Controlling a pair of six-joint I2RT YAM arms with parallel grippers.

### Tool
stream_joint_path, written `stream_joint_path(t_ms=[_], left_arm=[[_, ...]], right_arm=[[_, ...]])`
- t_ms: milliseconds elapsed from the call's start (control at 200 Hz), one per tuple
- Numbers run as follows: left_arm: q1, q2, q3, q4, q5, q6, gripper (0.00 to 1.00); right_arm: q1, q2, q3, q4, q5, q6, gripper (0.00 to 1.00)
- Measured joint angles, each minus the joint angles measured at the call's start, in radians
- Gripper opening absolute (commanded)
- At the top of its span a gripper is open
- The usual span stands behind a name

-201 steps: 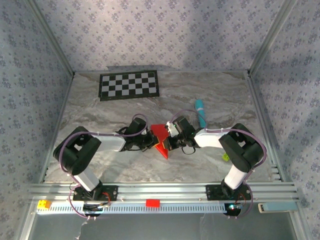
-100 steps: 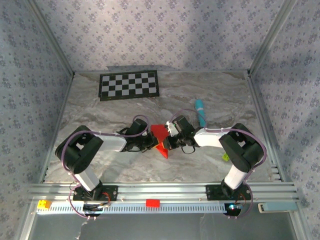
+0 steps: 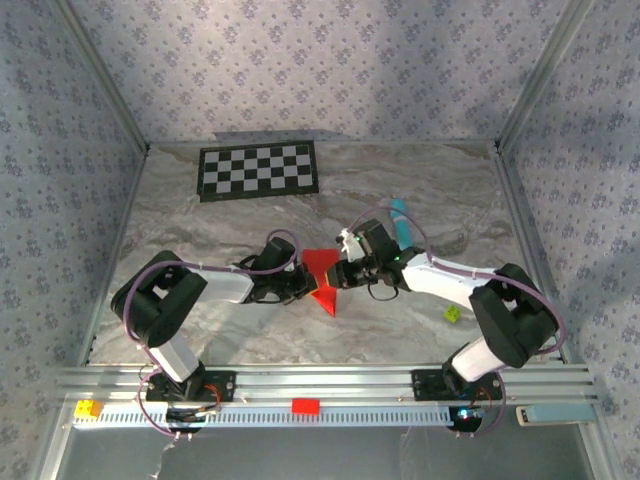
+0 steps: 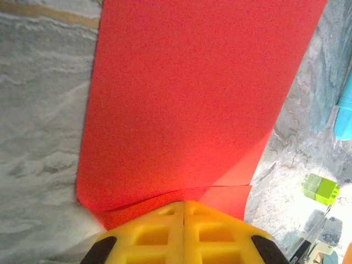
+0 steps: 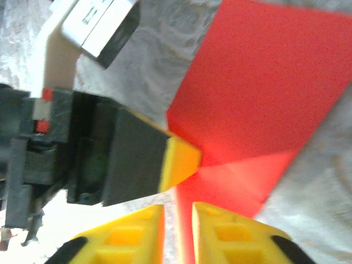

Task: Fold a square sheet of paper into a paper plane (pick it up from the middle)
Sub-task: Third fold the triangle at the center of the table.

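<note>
The square sheet of paper (image 3: 320, 268) sat out on the table (image 3: 440, 180), nearer the arm bases than the checkerboard (image 3: 260, 170) and a touch to its right. And it was no flat square any more! It read as a red wedge from above, one flap raised off the marble, with a crease running across its near corner in the right wrist view.

The left gripper (image 4: 183, 208) came in from the checkerboard's near-left side, its yellow fingers pressed tight together right on the paper's edge, pinching it as far as I could judge. Opposite, the right gripper (image 5: 177, 213) showed only a narrow slot between its fingers, a strip of red visible in that slot. Slightly parted, then, and I'd call it empty, lifted clear above the paper.

Further from the checkerboard, to its near right, lay a teal stick (image 3: 400, 222) and beyond it a small green block (image 3: 452, 314), both apart from the action.

My call: early days. One fold was begun or being set; the near end already narrowed to a point, but the centre crease and wing folds all looked to be ahead.
</note>
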Motion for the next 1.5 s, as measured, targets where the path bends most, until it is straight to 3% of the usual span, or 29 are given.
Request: stream_joint_path(t_ms=[150,370,870,1499], left_arm=[[0.0,0.0,0.0,0.0,0.0,0.0,0.0],[0.0,0.0,0.0,0.0,0.0,0.0,0.0],[0.0,0.0,0.001,-0.002,0.0,0.007,0.0],[-0.001,0.0,0.008,-0.019,-0.008,0.015,0.0]], right_arm=[[0.071,0.026,0.0,-0.002,-0.038,0.021,0.03],[0.107,0.097,0.003,-0.034,-0.043,0.029,0.01],[0.122,0.177,0.047,-0.088,-0.012,0.029,0.02],[0.108,0.161,-0.016,-0.031,-0.028,0.036,0.06]])
